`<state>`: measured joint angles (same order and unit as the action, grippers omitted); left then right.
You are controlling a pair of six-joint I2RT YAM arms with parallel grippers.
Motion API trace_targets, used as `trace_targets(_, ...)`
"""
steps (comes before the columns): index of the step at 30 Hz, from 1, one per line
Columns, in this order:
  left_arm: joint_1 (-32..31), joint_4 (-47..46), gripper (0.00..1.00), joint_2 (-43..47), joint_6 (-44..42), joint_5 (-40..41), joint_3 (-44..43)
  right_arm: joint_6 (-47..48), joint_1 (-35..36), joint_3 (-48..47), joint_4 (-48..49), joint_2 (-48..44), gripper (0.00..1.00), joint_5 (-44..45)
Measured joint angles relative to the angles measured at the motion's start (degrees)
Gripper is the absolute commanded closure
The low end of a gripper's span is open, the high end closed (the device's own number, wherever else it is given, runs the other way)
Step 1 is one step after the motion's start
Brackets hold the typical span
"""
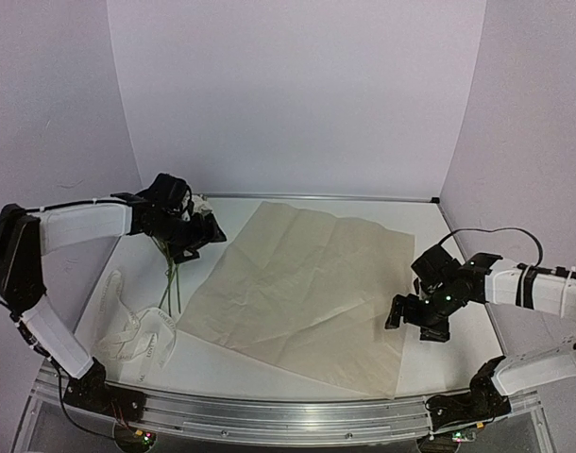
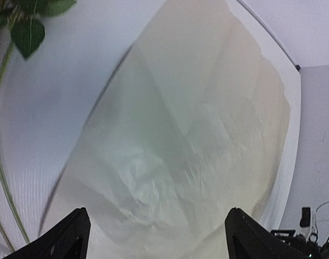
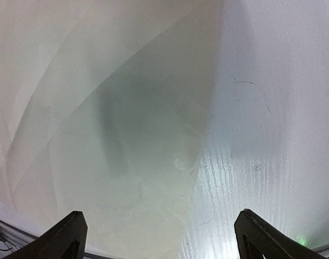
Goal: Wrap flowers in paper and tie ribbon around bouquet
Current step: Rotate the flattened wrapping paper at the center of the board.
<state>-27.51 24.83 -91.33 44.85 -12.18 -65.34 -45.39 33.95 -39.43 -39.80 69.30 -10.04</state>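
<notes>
Two grippers show jaws spread wide with nothing between them. The left gripper (image 2: pixel 156 240) hangs over the far-left part of the table (image 1: pixel 231 370), just beside the left edge of the paper (image 1: pixel 307 283) and above the flowers (image 1: pixel 171 276). Their thin stems trail toward the near edge; the heads are probably hidden under the wrist in the top view. The paper lies flat and creased mid-table. The right gripper (image 3: pixel 162 240) hovers at its right edge. The ribbon (image 1: pixel 137 338) lies in loose loops just beside the paper's near-left corner.
</notes>
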Motion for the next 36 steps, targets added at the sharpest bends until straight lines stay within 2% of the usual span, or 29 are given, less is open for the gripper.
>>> trace_targets(3,-5.90,-0.84,0.06,8.05,5.64,2.59,8.45,2.77,0.00,-2.46,-2.43,0.08,0.02,-0.49)
trace_targets(9,-14.76,0.18,0.02,17.12,15.95,7.85,20.85,7.06,0.00,-4.76,-4.81,1.40,0.02,-1.87)
trace_targets(17,-27.76,-0.88,0.00,19.84,27.48,13.14,27.90,9.56,0.00,-4.91,-5.54,3.03,0.02,-2.49)
trace_targets(27,-28.23,-5.39,0.00,10.63,30.86,15.47,28.49,10.43,0.00,-4.74,-5.55,3.01,0.02,-2.24)
trace_targets(36,-24.04,-10.16,0.00,6.92,29.77,15.69,26.73,11.19,0.00,-4.69,-5.54,3.01,0.02,-1.75)
